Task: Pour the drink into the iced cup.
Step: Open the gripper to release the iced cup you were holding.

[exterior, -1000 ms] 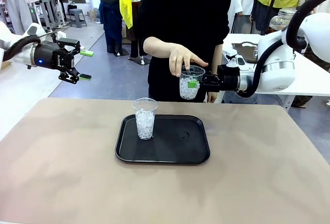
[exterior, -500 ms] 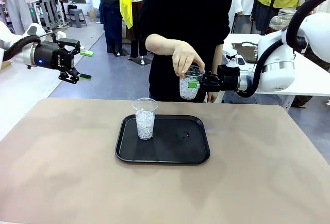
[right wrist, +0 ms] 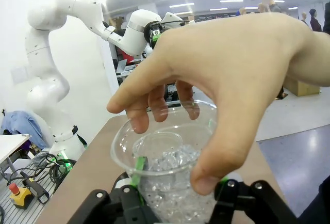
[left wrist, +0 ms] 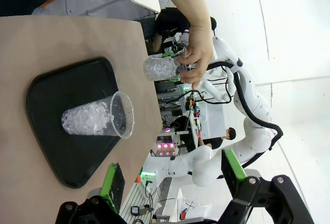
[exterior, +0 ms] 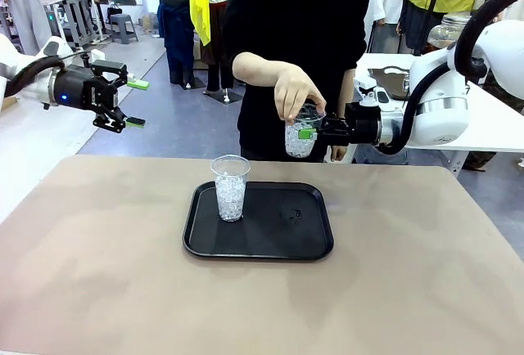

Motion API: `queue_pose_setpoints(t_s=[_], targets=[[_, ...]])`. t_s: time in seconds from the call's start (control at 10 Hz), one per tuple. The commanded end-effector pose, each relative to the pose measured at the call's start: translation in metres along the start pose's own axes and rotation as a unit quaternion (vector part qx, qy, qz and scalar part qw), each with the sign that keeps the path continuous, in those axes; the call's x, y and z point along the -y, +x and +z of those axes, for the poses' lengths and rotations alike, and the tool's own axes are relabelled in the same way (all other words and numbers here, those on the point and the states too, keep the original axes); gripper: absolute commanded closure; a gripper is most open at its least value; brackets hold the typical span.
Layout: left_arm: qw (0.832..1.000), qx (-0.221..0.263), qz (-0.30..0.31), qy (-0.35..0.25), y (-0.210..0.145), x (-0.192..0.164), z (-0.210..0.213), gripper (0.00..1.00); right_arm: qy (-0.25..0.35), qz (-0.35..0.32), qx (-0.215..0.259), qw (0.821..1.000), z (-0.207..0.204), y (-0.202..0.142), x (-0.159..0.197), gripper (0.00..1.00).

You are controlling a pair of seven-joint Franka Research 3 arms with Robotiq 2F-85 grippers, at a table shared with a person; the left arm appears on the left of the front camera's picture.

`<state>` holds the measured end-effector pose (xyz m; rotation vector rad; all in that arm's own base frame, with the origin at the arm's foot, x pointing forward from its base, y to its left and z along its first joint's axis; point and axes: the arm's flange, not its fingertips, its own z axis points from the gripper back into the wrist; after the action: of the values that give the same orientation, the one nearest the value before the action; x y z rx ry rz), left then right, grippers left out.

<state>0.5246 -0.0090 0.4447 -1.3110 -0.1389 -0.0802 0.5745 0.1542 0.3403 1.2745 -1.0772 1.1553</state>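
My right gripper [exterior: 306, 133] is shut on a clear plastic cup of ice [exterior: 300, 137], held upright in the air beyond the table's far edge. A person's hand [exterior: 295, 93] grips that cup's rim from above. In the right wrist view the hand [right wrist: 232, 79] covers part of the cup [right wrist: 165, 177] between my right gripper's [right wrist: 178, 195] fingers. A second iced cup [exterior: 231, 188] stands upright on the black tray [exterior: 278, 240]. My left gripper [exterior: 136, 103] hangs open and empty, high at the far left. The drink is out of view.
The left wrist view looks past my open left gripper [left wrist: 172, 175] at the tray [left wrist: 51, 90], its cup [left wrist: 98, 121] and the held cup [left wrist: 162, 68]. A glass jar [exterior: 449, 29] stands on a white table behind my right arm. People stand farther back.
The person's hand has shifted slightly and closed its fingers onto the rim of the held cup. Neither arm has moved.
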Motion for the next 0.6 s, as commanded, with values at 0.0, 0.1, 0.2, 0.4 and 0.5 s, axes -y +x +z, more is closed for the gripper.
queue_pose_setpoints(t_s=[0.0,0.1,0.2,0.4,0.5], targets=[[1.000,0.002,-0.002,0.001,0.0004,0.0012,0.0004,0.00,-0.001,0.007,0.002,1.000,-0.0021,0.0027,-0.0018,0.38],[1.000,0.002,-0.002,0.001,0.0004,0.0012,0.0004,0.00,-0.001,0.007,0.002,1.000,-0.0021,0.0027,-0.0018,0.38],[1.000,0.002,-0.002,0.001,0.0004,0.0012,0.0004,0.00,-0.001,0.007,0.002,1.000,-0.0021,0.0027,-0.0018,0.38],[1.000,0.002,-0.002,0.001,0.0004,0.0012,0.0004,0.00,-0.001,0.007,0.002,1.000,-0.0021,0.0027,-0.0018,0.38],[1.000,0.002,-0.002,0.001,0.0004,0.0012,0.0004,0.00,-0.001,0.007,0.002,1.000,-0.0021,0.0027,-0.0018,0.38]])
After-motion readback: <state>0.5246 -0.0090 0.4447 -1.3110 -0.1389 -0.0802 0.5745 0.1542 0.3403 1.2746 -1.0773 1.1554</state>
